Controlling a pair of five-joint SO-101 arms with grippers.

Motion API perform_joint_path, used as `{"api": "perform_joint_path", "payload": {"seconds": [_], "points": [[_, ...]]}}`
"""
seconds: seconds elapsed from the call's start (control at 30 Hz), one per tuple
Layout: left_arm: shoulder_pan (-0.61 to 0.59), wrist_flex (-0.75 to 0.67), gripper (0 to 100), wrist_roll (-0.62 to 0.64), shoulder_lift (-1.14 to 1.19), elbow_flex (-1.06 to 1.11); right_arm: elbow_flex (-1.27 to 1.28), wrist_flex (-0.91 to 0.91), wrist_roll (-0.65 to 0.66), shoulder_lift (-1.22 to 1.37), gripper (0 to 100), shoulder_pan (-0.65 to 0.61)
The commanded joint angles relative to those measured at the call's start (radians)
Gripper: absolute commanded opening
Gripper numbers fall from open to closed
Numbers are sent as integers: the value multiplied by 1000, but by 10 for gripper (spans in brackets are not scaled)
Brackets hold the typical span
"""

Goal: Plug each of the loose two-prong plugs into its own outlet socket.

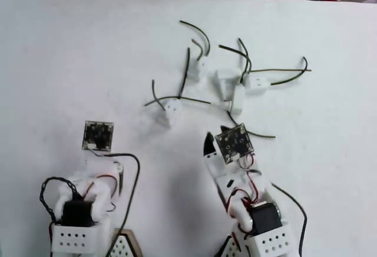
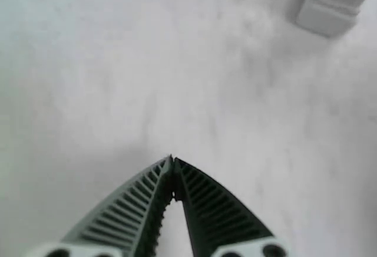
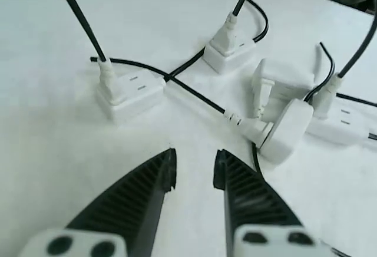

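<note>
We see the right gripper (image 3: 194,171) narrowly parted and empty; the nearest socket (image 3: 131,95) lies just beyond it, toward the table's (image 1: 59,62) far edge. The left gripper (image 2: 172,161) is closed on nothing.

Table (image 1: 70,62): white, matt, faintly mottled surface. Socket blocks (image 3: 131,95) and two-prong plug (image 3: 283,130): smooth white moulded plastic with a slight sheen. Cords (image 3: 76,15): black, smooth, glossy sheathing. Left gripper (image 2: 172,161) and right gripper (image 3: 193,168): matt black plastic, ribbed inner faces. Arm housings (image 1: 73,239): matt white plastic.
</note>
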Motion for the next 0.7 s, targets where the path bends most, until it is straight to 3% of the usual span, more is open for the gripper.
{"api": "perform_joint_path", "payload": {"seconds": [0.0, 0.2, 0.67], "points": [[5, 35, 24, -8, -19, -8, 9, 84, 81, -4, 109, -7], [5, 35, 24, -8, -19, -8, 9, 228, 186, -12, 109, 1], [5, 35, 24, -8, -19, -8, 9, 430, 187, -12, 107, 2]]}}
